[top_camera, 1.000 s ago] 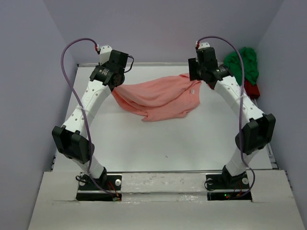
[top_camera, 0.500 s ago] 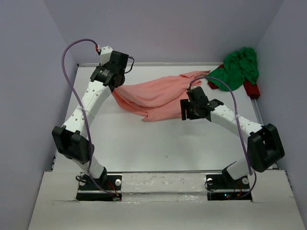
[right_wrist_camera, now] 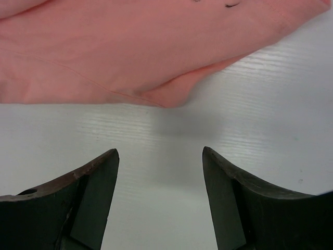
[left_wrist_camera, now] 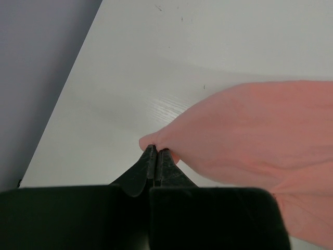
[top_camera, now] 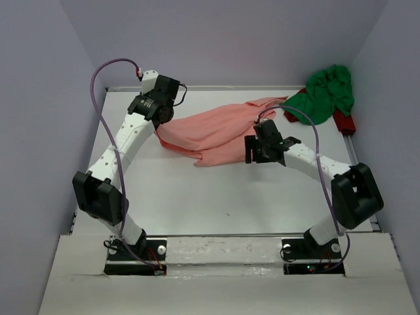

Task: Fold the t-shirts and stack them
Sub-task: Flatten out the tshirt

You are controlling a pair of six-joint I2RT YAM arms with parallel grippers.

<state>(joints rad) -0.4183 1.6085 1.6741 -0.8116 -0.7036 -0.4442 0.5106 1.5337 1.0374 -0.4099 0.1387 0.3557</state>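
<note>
White table (top_camera: 216, 190) with fine wood grain, directly under the right gripper (right_wrist_camera: 158, 153). Small red object (top_camera: 343, 122) far to the right of this gripper, at the table edge, partly covered, shape not clear. Few tiny dark specks (left_wrist_camera: 157, 8) ahead of the left gripper (left_wrist_camera: 155, 151). Pale grey-violet walls (top_camera: 39, 131) around.

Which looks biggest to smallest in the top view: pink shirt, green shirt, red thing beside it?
Pink shirt, loosely spread
Green shirt, bunched up
Red thing, partly covered, so its full size is unclear
</note>
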